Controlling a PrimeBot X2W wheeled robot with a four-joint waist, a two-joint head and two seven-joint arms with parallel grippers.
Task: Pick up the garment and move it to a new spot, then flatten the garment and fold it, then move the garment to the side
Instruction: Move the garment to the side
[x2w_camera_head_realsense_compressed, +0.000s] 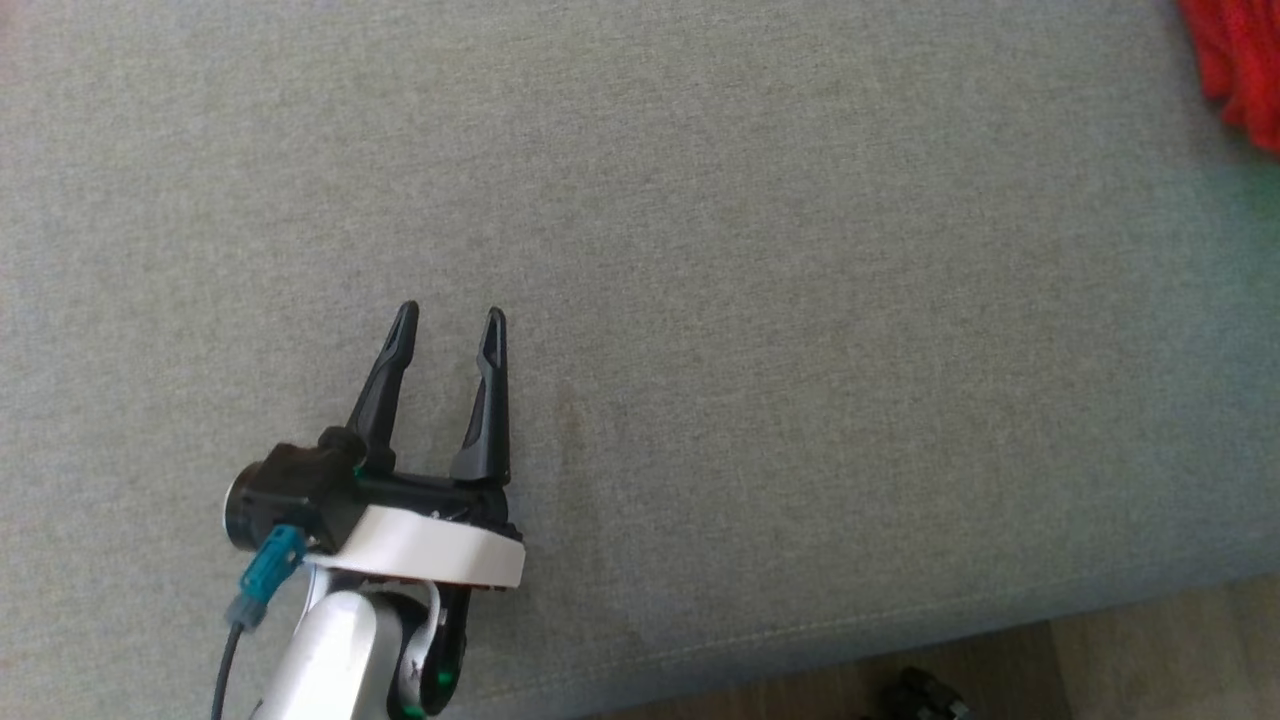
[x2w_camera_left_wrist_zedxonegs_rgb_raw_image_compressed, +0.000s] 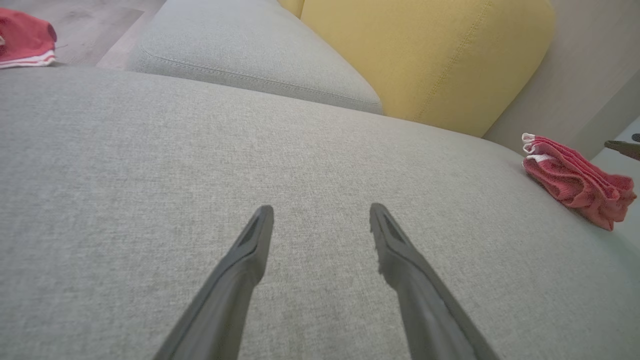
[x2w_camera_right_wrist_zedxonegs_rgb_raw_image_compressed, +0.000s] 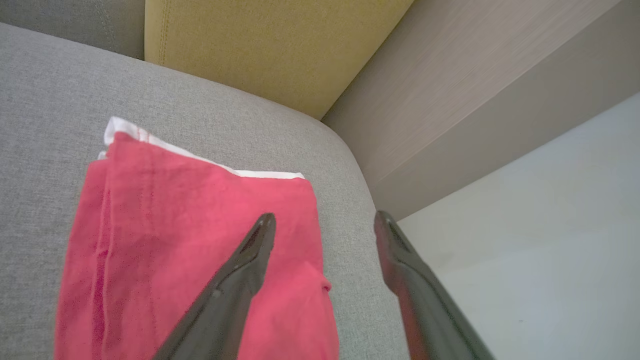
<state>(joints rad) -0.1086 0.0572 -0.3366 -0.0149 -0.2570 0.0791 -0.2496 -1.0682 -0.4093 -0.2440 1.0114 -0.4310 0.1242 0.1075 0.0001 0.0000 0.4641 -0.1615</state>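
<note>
Above the sofa (x2w_camera_right_wrist_zedxonegs_rgb_raw_image_compressed: 50, 90) corner and garment (x2w_camera_right_wrist_zedxonegs_rgb_raw_image_compressed: 175, 240), right gripper (x2w_camera_right_wrist_zedxonegs_rgb_raw_image_compressed: 324, 217) is gaping empty, left gripper (x2w_camera_head_realsense_compressed: 452, 318) too; we are aiming to lift straight, avoiding snags.

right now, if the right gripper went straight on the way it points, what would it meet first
The right gripper would likely meet the grey seat cushion, just beside the red garment; depth is unclear.
</note>
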